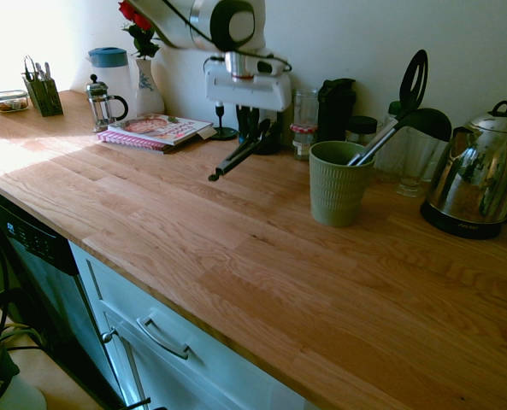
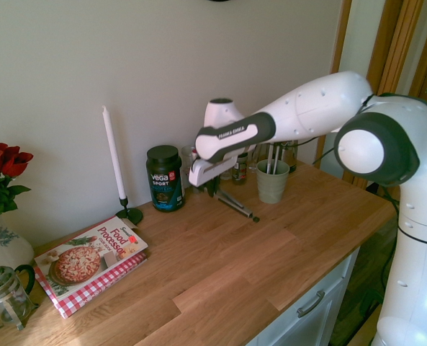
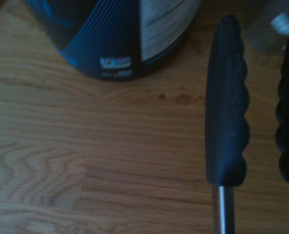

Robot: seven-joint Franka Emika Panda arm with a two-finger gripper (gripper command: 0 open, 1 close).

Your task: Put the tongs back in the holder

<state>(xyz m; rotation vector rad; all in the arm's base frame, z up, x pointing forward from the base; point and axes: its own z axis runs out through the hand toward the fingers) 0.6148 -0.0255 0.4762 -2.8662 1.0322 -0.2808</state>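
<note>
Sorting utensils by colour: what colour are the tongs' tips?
Black, on the tongs; the wrist view shows it best.

A wooden counter [image 1: 262, 282] runs along a wall. The holder [image 1: 335, 183] stands on it with a spatula [image 1: 390, 120] leaning inside. Just beside it, the gripper [image 1: 255, 128] holds the tongs [image 1: 240, 154] tilted above the counter. A kettle [image 1: 480, 175] stands at the holder's other side.
</note>
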